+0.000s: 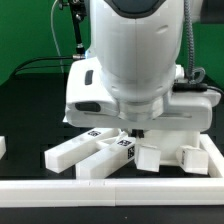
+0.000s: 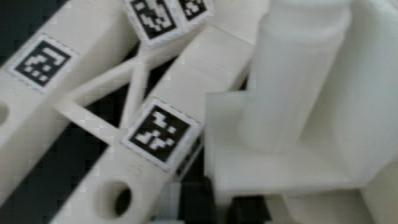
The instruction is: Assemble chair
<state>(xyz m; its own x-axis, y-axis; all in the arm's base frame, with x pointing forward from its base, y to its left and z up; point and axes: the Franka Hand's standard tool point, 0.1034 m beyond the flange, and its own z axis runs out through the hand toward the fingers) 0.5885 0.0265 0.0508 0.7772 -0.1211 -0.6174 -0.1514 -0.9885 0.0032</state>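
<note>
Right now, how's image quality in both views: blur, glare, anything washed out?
Exterior view: sharp enough, even light, but the arm fills the middle and hides the work spot; the white chair bars look slightly washed out against the dark table. Wrist view: very close and soft, edges blurred, yet the nearest tag is readable.
</note>
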